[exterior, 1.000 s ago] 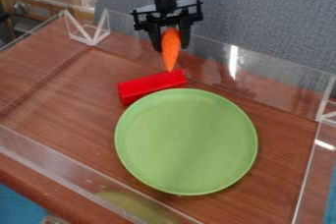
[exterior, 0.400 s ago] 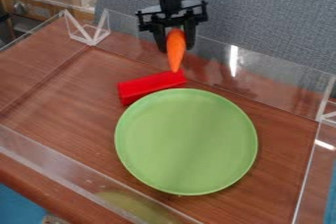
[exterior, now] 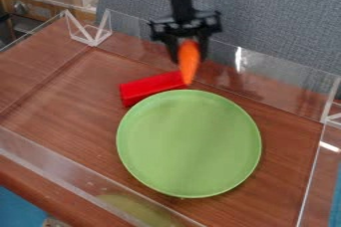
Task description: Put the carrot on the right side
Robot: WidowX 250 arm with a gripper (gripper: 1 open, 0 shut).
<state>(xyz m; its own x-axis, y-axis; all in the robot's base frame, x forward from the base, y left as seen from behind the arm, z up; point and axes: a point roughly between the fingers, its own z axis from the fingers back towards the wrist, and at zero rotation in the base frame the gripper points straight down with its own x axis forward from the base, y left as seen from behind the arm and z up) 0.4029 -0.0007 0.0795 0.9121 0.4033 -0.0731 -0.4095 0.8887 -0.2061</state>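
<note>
- Camera view: one round green plate (exterior: 189, 143), bare.
- One orange tapered carrot (exterior: 189, 62), clamped in the black pincer (exterior: 188, 46).
- One red rectangular block (exterior: 152, 88) beside the plate.

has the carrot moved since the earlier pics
Yes, the toy carrot has shifted toward the image's right, away from above the red block, which lies where it did.
</note>
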